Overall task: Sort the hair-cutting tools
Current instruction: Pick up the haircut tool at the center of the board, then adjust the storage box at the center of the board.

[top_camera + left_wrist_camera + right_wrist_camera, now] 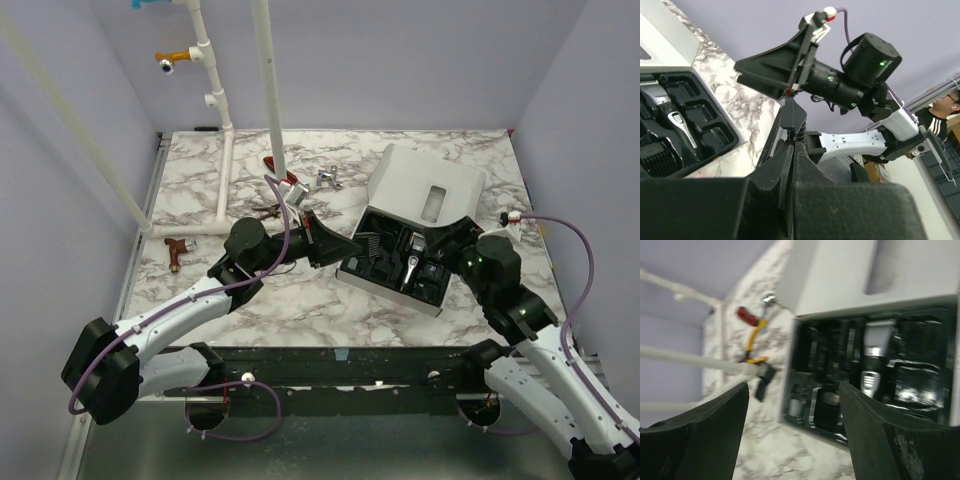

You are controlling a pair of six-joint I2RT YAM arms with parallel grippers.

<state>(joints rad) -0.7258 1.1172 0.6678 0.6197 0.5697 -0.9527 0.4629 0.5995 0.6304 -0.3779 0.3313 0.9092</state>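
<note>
Sorting looks far along: the clipper [874, 360] and black guards [372, 246] lie in the tray [392, 288] of the open case [425, 185]. The right gripper [792, 387] hangs over it, fingers apart and empty. The left gripper [792, 112], arm stretched high by the case's left edge, is pressed together; whether it pinches anything I cannot tell. Probably next: find a loose piece

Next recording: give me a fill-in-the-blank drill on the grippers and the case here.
The slim black clipper with silver blade end lies ___ the open grey plastic case. The right gripper is ___, holding nothing. The left gripper is ___ on a small black plastic piece. Missing: inside; open; shut.
</note>
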